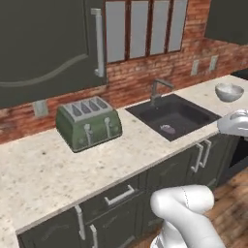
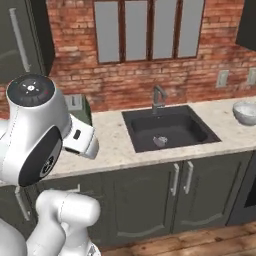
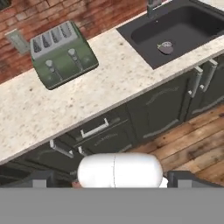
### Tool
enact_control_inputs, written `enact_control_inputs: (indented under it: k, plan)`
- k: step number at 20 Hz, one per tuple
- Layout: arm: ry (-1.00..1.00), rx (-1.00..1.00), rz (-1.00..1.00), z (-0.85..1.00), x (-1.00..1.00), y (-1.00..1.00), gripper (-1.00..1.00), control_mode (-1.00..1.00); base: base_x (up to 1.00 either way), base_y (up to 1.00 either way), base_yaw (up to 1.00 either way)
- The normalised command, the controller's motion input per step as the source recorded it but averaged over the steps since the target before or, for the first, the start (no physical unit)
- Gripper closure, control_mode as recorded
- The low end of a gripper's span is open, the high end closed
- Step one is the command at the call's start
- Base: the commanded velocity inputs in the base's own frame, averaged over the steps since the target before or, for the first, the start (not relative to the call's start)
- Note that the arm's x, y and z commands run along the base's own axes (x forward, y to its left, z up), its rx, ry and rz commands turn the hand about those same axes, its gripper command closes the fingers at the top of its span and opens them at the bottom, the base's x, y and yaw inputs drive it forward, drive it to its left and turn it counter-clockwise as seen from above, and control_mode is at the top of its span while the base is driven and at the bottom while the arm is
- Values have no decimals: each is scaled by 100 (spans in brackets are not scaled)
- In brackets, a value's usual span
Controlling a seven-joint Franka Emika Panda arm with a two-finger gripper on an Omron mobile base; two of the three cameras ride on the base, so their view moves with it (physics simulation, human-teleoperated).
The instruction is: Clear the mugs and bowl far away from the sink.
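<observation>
Nothing is yet cleared: the bowl point(image 1: 229, 91) is seen on the desk point(image 1: 58, 164) right of the sink point(image 1: 173, 116), no mugs are made out, and the wide-open tool point(image 3: 114, 183) is held empty.

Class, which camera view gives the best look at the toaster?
The left base view: the toaster stands whole on the counter, front, levers and slots all clear. The hand view shows it whole too, but tilted and from above. In the right base view the arm hides all but a green sliver.
</observation>
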Motion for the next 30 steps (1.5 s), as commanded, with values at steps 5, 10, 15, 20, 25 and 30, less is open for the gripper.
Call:
enact_control_inputs:
  k: [5,10,15,20,25,30]
  plan:
    - [0,0,0,0,0,0,-100,100,1,-20,-94]
    - [0,0,0,0,0,0,-100,100,34,-27,-80]
    - [0,0,0,0,0,0,-100,100,56,-17,-46]
    - [0,0,0,0,0,0,-100,100,82,-16,-11]
    - [0,0,0,0,0,0,-100,100,100,-28,1]
    - [0,0,0,0,0,0,-100,100,99,-26,14]
